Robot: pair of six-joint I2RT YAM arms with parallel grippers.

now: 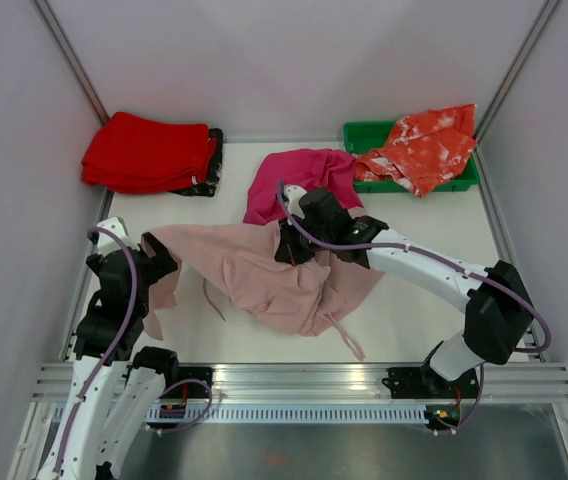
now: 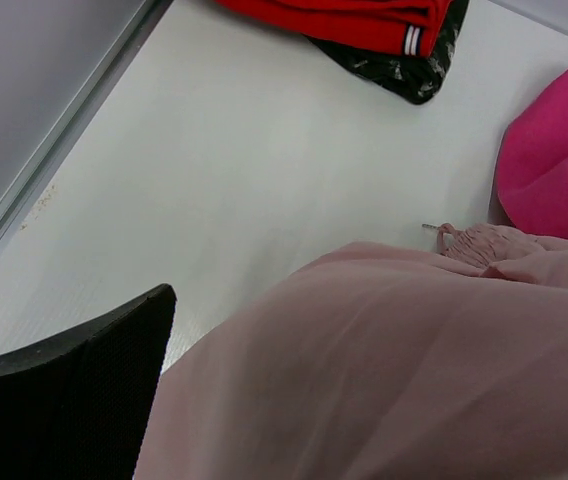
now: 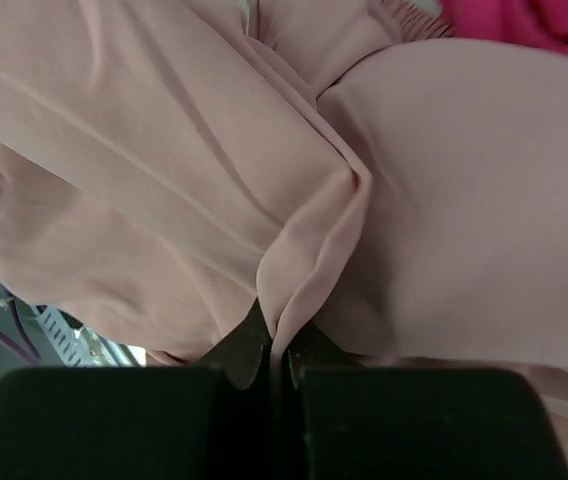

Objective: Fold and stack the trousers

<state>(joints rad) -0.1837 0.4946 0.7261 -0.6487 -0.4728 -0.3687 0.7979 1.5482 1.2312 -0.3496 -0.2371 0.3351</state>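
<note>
Holding the left gripper [image 1: 154,260] spread wide at the left edge of the trousers [image 1: 264,275]. Pinching a ridge of the trousers, crumpled mid-table, with the right gripper [image 3: 274,352] clamped tight. Facing a magenta garment [image 1: 299,175], folded red clothes [image 1: 149,150] and a green bin [image 1: 364,135] farther back.

the trousers [image 1: 264,275] are pale pink, the garment [image 1: 299,175] magenta, the bin [image 1: 362,135] green.

No text, label, brand mark, number or sign can be read on anything in the three camera views.
</note>
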